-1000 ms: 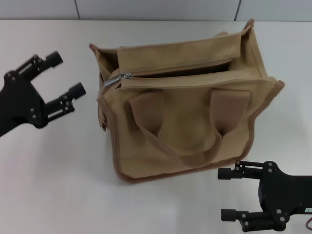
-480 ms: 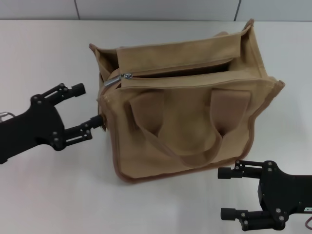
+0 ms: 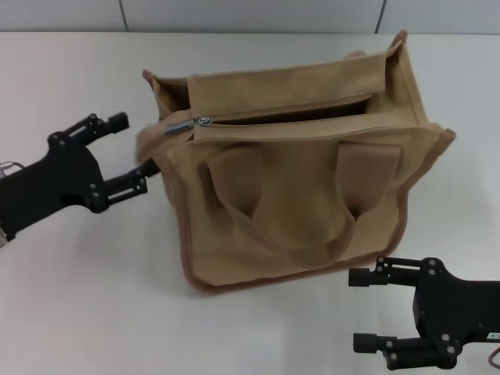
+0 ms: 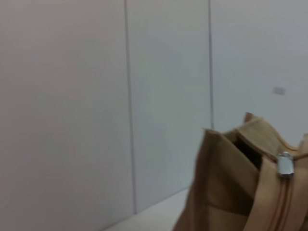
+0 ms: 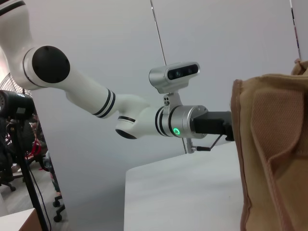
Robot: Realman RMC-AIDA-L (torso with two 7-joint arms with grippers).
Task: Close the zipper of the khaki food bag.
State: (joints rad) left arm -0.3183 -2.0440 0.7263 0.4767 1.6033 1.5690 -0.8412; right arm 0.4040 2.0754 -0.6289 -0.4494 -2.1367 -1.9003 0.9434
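The khaki food bag (image 3: 305, 195) stands mid-table with one strap handle hanging over its front. Its zipper (image 3: 281, 112) gapes along the top, and the silver slider (image 3: 201, 121) and pull tab sit at the bag's left end. My left gripper (image 3: 133, 148) is open at that end, its fingers straddling a blurred fabric strap at the zipper's end. In the left wrist view the slider (image 4: 285, 165) shows close up on the bag's (image 4: 226, 192) end. My right gripper (image 3: 357, 310) is parked open near the bag's front right corner.
The bag rests on a white table (image 3: 78, 297) with a wall of grey panels behind it. The right wrist view shows the bag's side (image 5: 274, 159) and, beyond it, the left arm (image 5: 144, 120) reaching in.
The left gripper came in from the left to the bag's left end. The zipper's fabric strap now sticks out between its fingers. The right arm has not moved.
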